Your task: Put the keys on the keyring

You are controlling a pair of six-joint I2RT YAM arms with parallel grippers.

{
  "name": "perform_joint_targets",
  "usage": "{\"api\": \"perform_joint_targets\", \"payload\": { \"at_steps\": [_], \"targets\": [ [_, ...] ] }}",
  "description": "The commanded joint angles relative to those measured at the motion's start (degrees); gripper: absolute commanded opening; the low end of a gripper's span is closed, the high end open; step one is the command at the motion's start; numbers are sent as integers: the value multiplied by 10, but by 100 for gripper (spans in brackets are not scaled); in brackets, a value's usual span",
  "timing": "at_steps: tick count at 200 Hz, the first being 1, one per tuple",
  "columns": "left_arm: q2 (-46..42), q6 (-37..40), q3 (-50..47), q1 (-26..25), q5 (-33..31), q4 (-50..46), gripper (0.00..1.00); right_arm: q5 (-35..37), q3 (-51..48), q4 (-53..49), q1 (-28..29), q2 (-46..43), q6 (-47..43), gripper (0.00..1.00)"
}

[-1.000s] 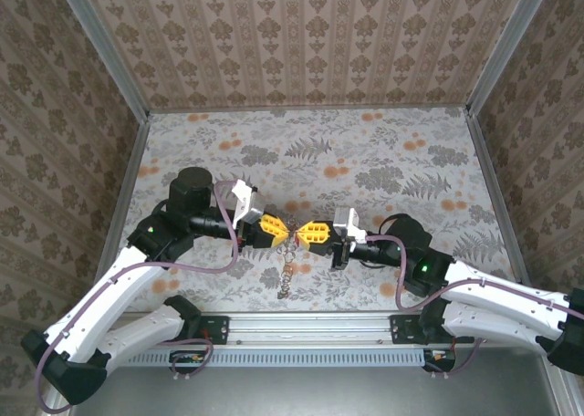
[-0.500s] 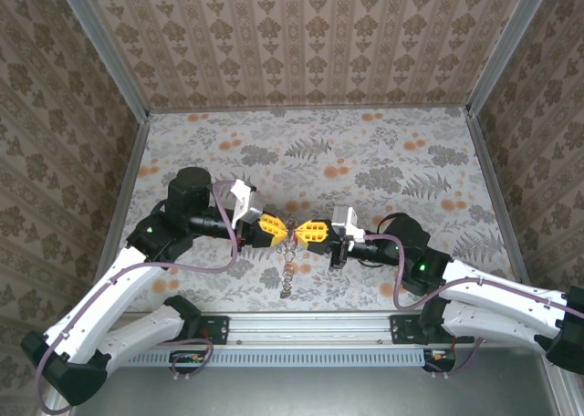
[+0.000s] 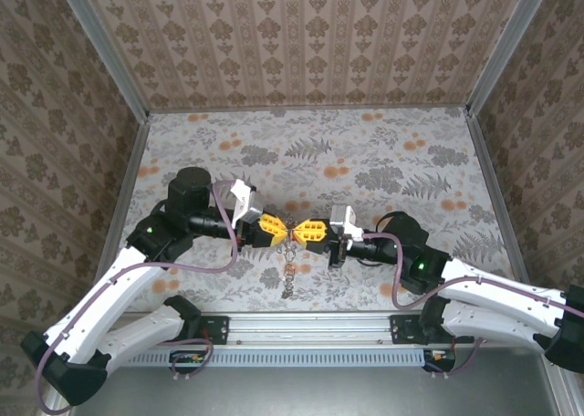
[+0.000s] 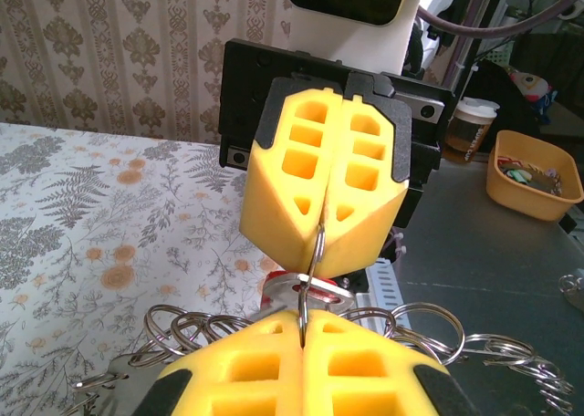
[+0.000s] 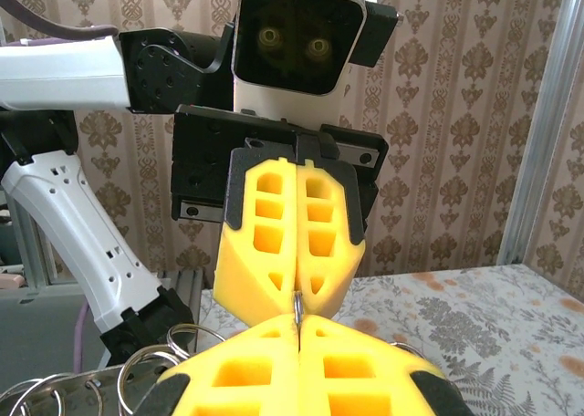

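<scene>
My left gripper (image 3: 281,230) and right gripper (image 3: 301,233) meet tip to tip. Both are clamped on the keyring (image 4: 317,252), probably to steady it for threading. Spare rings (image 3: 287,275) dangle just below the keyring.

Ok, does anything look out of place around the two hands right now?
Nothing spilled or damaged. The left hand and right hand are shut tip to tip on one thin metal ring, and a bunched chain of split rings trails beneath them, looking tangled.
</scene>
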Motion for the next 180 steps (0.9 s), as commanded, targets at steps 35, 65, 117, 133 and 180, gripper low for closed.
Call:
{"api": "perform_joint_targets", "payload": {
  "at_steps": [35, 65, 117, 133, 180],
  "targets": [
    [-11, 9, 10, 2, 15, 22, 0, -17, 16, -22, -2, 9, 8, 0],
    [-13, 9, 10, 3, 15, 22, 0, -16, 17, -36, -4, 6, 6, 0],
    [-14, 10, 9, 2, 13, 20, 0, -10, 19, -56, -3, 6, 0, 0],
    [-15, 9, 10, 2, 13, 20, 0, -9, 18, -57, -4, 4, 1, 0],
    [-15, 9, 8, 2, 15, 23, 0, -11, 16, -54, -5, 6, 5, 0]
  ]
}}
